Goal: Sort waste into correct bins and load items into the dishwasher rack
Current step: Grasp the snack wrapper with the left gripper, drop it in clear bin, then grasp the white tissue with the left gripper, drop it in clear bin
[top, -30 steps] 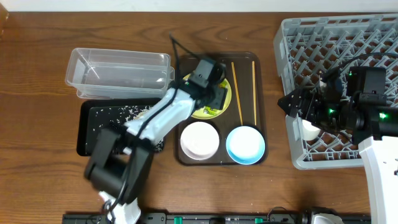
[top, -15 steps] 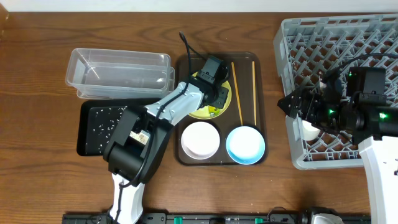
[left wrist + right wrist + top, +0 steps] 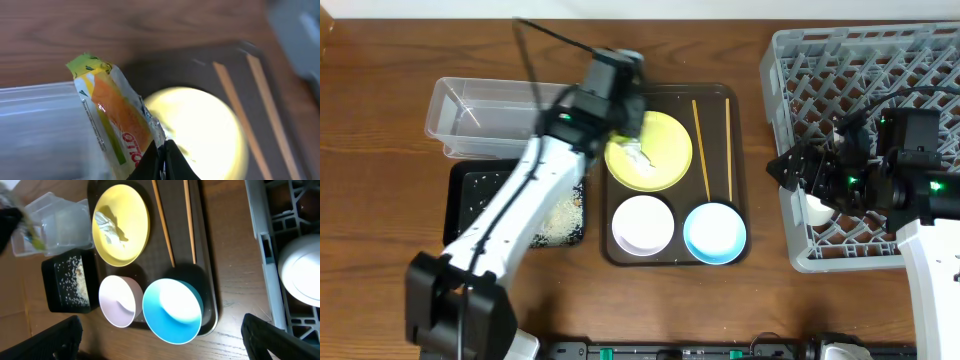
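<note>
Brown serving tray [image 3: 716, 118]: lies on the wooden table [image 3: 380, 280]; every place below is given from it.
Wrapper [image 3: 114, 117]: green, yellow and orange, hanging in the air above the serving tray's left rim, its free end leaning towards the tub; lost in motion blur in the overhead view.
Left gripper [image 3: 161, 159]: fingers clenched on one end of the wrapper, above the serving tray's far-left corner.
Tub [image 3: 480, 115]: clear plastic, just left of the serving tray, beside its far half.
Black tray [image 3: 468, 205]: just left of the serving tray, beside its near half, touching the tub's near side.
Rice [image 3: 556, 220]: white grains heaped in the black tray's corner closest to the serving tray, with more scattered across it.
Plate [image 3: 665, 150]: pale yellow, in the serving tray's far-left quarter.
Tissue [image 3: 636, 156]: crumpled and white, on the plate, left of its middle.
White bowl [image 3: 640, 224]: near-left quarter of the serving tray.
Blue bowl [image 3: 714, 232]: near-right quarter, just beside the white bowl.
Chopsticks [image 3: 701, 145]: two, lying lengthwise along the serving tray's right side, apart from each other, their near ends by the blue bowl.
Rack [image 3: 880, 80]: grey lattice crate, right of the serving tray, a strip of table between them.
Right gripper [image 3: 782, 167]: above the rack's wall that faces the serving tray, fingers spread wide, grasping nothing.
White dish [image 3: 300, 275]: round, inside the rack, near that same wall.
</note>
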